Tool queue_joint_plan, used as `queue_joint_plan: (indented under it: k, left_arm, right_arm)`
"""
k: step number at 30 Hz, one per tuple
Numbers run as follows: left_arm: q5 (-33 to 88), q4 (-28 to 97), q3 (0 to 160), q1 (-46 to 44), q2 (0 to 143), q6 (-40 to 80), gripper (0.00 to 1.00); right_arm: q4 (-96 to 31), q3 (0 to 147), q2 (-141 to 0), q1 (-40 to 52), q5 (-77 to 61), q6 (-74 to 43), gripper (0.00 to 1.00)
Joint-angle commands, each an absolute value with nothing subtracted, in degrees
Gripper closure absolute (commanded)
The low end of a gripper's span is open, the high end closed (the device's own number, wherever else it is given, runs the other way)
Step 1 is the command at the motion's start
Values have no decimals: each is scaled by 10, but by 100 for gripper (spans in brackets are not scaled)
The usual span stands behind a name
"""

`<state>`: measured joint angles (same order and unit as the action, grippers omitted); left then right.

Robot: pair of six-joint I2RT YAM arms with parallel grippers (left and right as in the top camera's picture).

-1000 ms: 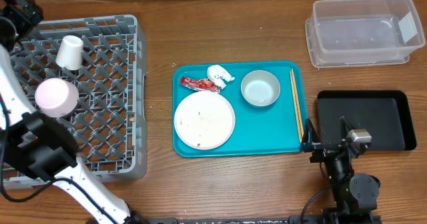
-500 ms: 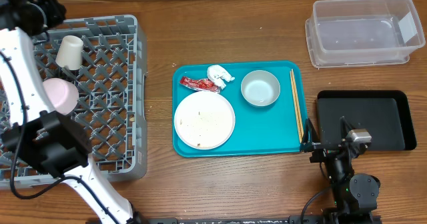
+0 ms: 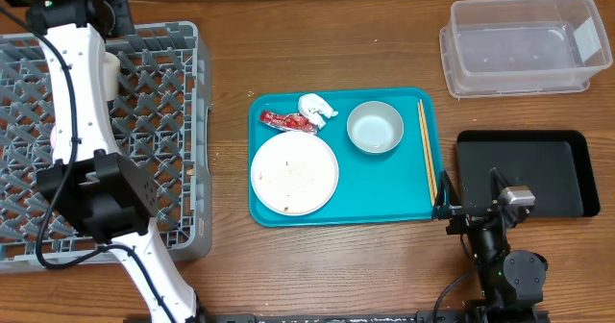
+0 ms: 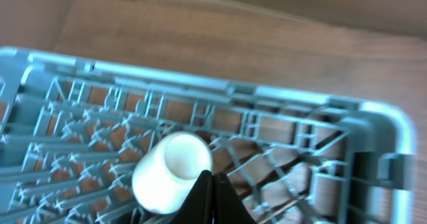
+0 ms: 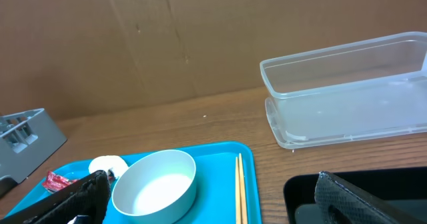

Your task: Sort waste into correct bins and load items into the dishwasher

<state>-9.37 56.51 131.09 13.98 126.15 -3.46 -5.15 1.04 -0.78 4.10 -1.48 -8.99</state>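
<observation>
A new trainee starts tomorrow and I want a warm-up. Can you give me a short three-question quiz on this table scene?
1. True or false: the chopsticks lie on the teal tray.
2. What lies right beside the red wrapper? A) tissue B) clear tub C) black tray
3. Fill in: the white cup sits in the grey ____.
Key: 1 true; 2 A; 3 rack.

cup [image 4: 172, 173] in rack [image 3: 163, 83] L, plate [image 3: 294, 173] on tray [image 3: 384, 184]
</observation>
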Motion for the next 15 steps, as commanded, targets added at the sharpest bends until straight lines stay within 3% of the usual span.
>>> queue_joint_plan:
  k: [1, 15]
  left_arm:
    - [-126, 578, 1312, 148, 1306, -48, 96]
    - [-126, 556, 1312, 153, 1338, -52, 96]
  right_arm:
    - [-48, 5, -2, 38, -12, -92, 0]
    - [-48, 4, -2, 38, -12, -92, 0]
